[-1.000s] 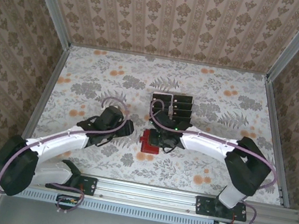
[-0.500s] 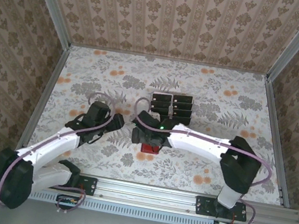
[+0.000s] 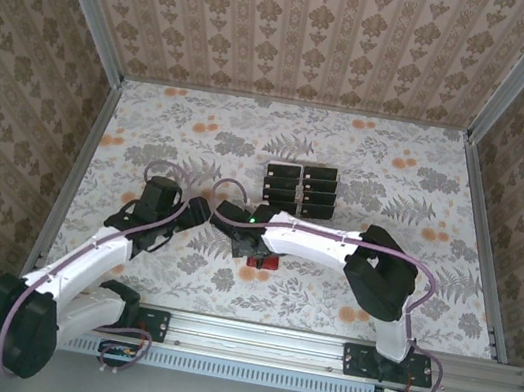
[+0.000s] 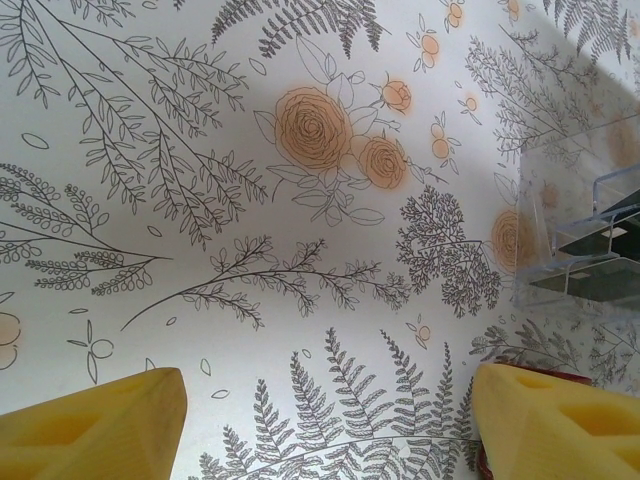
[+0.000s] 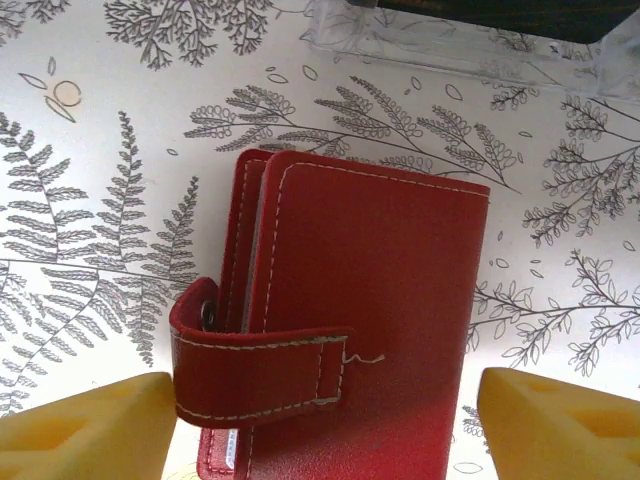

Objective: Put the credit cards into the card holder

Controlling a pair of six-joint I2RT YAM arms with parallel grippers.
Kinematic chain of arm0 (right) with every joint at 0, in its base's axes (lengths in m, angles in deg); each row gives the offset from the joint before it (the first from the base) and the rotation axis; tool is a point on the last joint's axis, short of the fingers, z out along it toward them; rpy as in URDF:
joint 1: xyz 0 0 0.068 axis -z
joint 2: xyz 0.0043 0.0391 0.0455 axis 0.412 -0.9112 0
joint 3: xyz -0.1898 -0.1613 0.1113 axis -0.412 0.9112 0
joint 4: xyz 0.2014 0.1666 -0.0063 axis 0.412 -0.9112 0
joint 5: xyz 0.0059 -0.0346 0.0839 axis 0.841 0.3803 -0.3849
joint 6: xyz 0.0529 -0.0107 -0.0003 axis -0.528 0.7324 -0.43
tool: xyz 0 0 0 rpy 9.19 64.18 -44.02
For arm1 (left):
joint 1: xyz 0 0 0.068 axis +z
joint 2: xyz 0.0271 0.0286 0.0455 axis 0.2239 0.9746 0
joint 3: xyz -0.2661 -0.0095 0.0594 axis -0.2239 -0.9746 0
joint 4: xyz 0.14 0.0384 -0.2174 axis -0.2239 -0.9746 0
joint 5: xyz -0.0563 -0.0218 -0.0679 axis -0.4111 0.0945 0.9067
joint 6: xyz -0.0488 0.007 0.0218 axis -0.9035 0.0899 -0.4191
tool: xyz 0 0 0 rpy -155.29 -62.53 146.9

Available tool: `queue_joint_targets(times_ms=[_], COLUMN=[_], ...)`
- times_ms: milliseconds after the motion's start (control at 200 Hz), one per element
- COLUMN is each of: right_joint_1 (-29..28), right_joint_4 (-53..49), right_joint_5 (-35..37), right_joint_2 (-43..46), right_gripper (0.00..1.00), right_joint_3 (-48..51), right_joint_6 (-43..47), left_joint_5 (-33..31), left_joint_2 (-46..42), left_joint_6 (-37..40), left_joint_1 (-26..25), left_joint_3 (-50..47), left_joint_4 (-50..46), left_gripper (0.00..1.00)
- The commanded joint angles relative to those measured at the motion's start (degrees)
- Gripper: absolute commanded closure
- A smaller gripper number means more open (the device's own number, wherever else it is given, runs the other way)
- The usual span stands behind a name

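The card holder is a closed red wallet with its snap strap unfastened, lying flat on the floral table; from above, part of it shows beside the right arm. My right gripper is open just over it, one yellow finger on each side of its near end and neither touching it. The credit cards are black and stand in a clear tiered rack just beyond the wallet. My left gripper is open over bare table, left of the wallet, with the rack and cards at its right.
Patterned walls and metal rails close in the table on all sides. The right arm's elbow lies low across the front right. A thin red edge of the wallet shows behind the left gripper's right finger.
The right arm has turned its gripper above the wallet and its jaws have opened. The left arm has pulled back to the left, its jaws unchanged.
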Motion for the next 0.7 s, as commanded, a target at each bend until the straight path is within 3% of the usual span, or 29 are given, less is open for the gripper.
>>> queue_joint_targets(times_ms=[0,350,595,695], right_joint_1=[0.15,0.72,1.03,1.03], right_joint_4=[-1.55,1.18,4.35,6.32], right_joint_5=[1.38,0.24,-2.61,-4.02], right_joint_2=[-1.44,2.32,7.79,10.42], right_gripper=[0.30,0.78,0.99,1.00], right_joint_3=[0.59,4.45,6.38,7.16], right_joint_6=[0.56,1.33,2.57,2.80], left_joint_5=[1.20,1.61,2.39,3.06], left_joint_2=[-0.92,-1.37,-1.04,-0.72], left_joint_6=[1.41,1.58,1.86,1.81], left_joint_1=[0.42,0.43,0.43,0.42], left_joint_3=[-0.68,-0.60,-0.15,-0.11], left_joint_4=[-0.92,-0.95,-0.82,-0.45], left_gripper=[0.23,0.23,0.23,0.23])
